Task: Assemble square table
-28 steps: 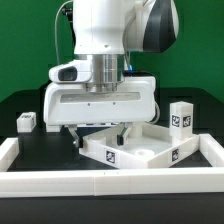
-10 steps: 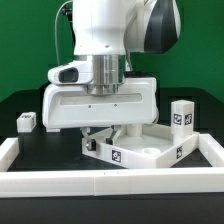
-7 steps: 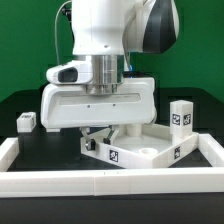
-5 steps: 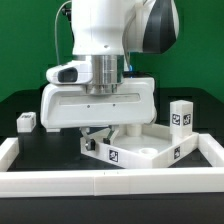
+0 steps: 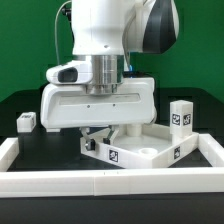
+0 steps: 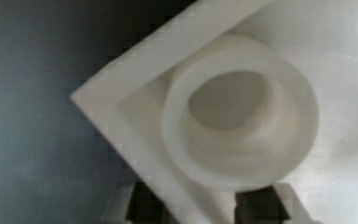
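Jaws closing on a corner of the table top (image 5: 140, 157), mid tabletop (image 5: 45, 148).

Top lies flat and rim-up on the black tabletop, under the arm, just behind the front border rail (image 5: 110, 182). In the wrist view its corner wall (image 6: 131, 100) runs between the two jaws, which are closing on it from either side; a round socket (image 6: 238, 105) sits just inside that corner. One leg (image 5: 25, 121) lies well apart at the exterior view's left. Another leg (image 5: 181, 114) stands upright near the top's far right corner.
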Available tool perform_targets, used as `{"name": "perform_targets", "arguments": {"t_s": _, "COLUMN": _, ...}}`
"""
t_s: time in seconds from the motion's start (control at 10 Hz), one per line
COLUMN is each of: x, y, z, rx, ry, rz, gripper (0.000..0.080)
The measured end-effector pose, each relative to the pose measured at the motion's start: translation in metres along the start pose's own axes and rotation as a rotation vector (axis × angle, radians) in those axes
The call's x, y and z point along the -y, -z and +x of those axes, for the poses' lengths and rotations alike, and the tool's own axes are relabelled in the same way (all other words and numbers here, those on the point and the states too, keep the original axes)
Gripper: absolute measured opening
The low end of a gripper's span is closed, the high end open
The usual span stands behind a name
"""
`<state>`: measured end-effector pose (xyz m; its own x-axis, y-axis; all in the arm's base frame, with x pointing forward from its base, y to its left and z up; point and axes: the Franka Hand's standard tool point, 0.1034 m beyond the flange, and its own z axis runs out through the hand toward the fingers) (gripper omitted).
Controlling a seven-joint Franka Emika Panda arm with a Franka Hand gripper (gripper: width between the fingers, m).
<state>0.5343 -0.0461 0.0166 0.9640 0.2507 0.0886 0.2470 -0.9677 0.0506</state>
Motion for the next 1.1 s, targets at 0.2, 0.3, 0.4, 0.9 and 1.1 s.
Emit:
{"name": "perform_targets", "arguments": {"t_s": 0.2, "x": 0.003, "y": 0.000, "z": 0.006, "rx": 0.005, "ry": 0.172, "rz": -0.003, "gripper": 0.0178}}
{"name": "perform_targets", "arguments": {"t_s": 0.3, "x": 0.011, "y": 0.000, "z": 0.010, "rx": 0.017, "ry": 0.220, "rz": -0.003, "gripper": 0.0174}}
{"name": "perform_targets", "arguments": {"t_s": 0.4, "x": 0.018, "y": 0.000, "z": 0.012, "rx": 0.017, "ry": 0.225, "rz": -0.004, "gripper": 0.0171}}
{"name": "perform_targets", "arguments": {"t_s": 0.9, "x": 0.016, "y": 0.000, "z": 0.012, "rx": 0.016, "ry": 0.245, "rz": -0.007, "gripper": 0.0165}}
{"name": "perform_targets", "arguments": {"t_s": 1.1, "x": 0.022, "y": 0.003, "z": 0.021, "rx": 0.000, "ry": 0.343, "rz": -0.014, "gripper": 0.0157}}
